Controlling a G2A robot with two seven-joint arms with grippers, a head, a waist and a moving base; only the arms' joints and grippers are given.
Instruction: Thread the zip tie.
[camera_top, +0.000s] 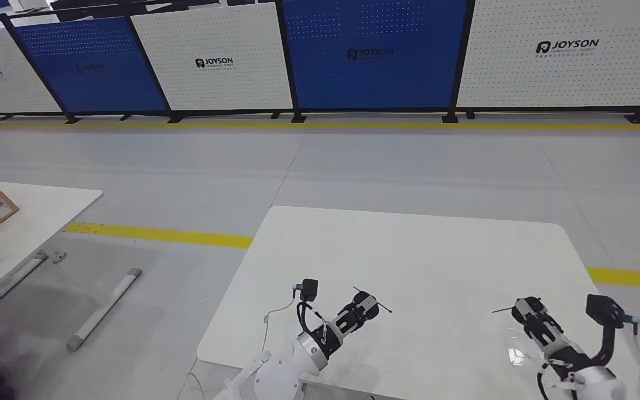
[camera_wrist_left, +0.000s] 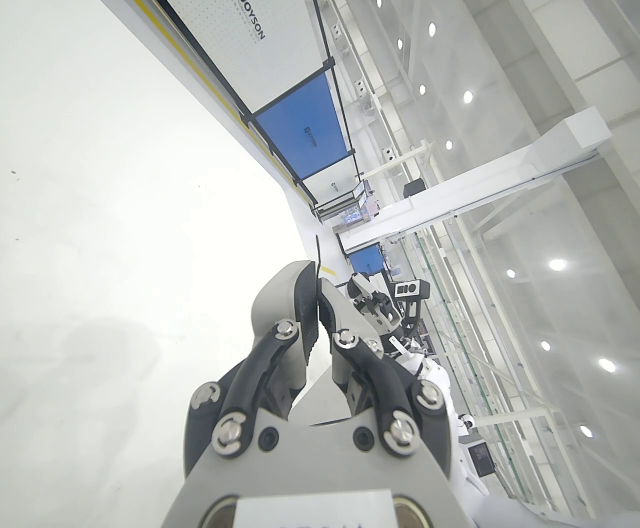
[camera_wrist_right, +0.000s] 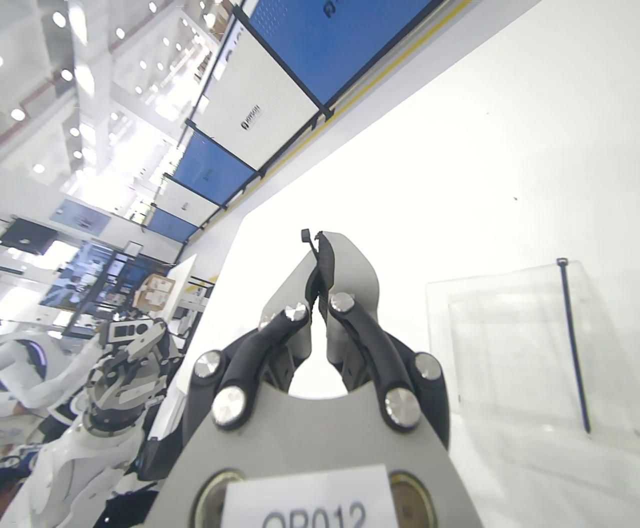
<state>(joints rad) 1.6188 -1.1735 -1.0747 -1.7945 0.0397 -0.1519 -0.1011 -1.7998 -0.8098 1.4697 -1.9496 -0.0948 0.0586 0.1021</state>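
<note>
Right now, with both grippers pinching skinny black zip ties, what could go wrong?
The left gripper pinches only a thin zip tie tail, which might bend or slip when pushed. The zip tie head poking from the right gripper is tiny, and the two grippers are far apart, so the tail could easily miss it.

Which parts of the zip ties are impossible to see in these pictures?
- Left wrist view: the left gripper hides the black strip except its tip.
- Right wrist view: the right gripper hides the zip tie below its head.
- Top view: both are too small to tell ends.
</note>
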